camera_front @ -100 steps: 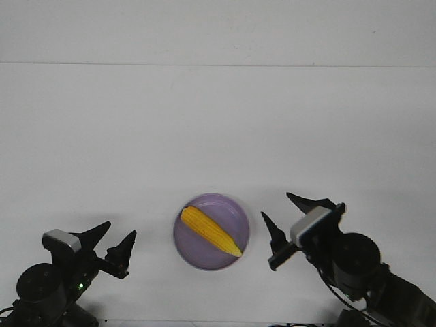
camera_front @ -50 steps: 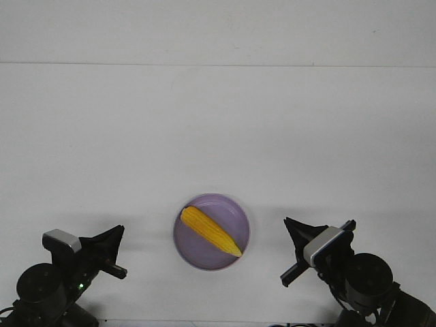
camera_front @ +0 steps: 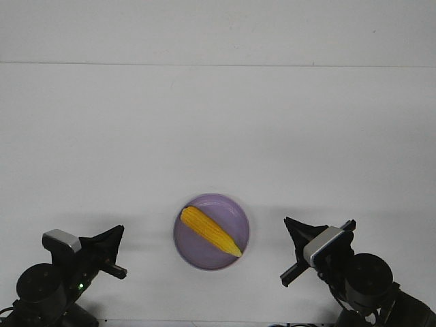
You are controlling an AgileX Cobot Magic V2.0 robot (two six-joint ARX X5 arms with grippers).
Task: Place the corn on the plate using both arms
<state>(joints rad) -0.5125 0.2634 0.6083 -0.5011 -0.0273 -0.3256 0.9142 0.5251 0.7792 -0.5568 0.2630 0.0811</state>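
The yellow-orange corn (camera_front: 210, 231) lies diagonally on the lavender plate (camera_front: 235, 211) near the front middle of the table, pointed tip toward the front right. My left gripper (camera_front: 114, 234) is at the front left, well left of the plate, with its fingers together and empty. My right gripper (camera_front: 293, 227) is at the front right, a little right of the plate, with its fingers together and empty. Neither gripper touches the corn or the plate.
The white table (camera_front: 218, 136) stretches back to a far edge line (camera_front: 218, 65). Nothing else stands on it. Both arm bases sit at the front corners.
Both grippers have shut since a second ago. The right arm has drawn back toward the front right, away from the plate. The corn and plate have not moved.
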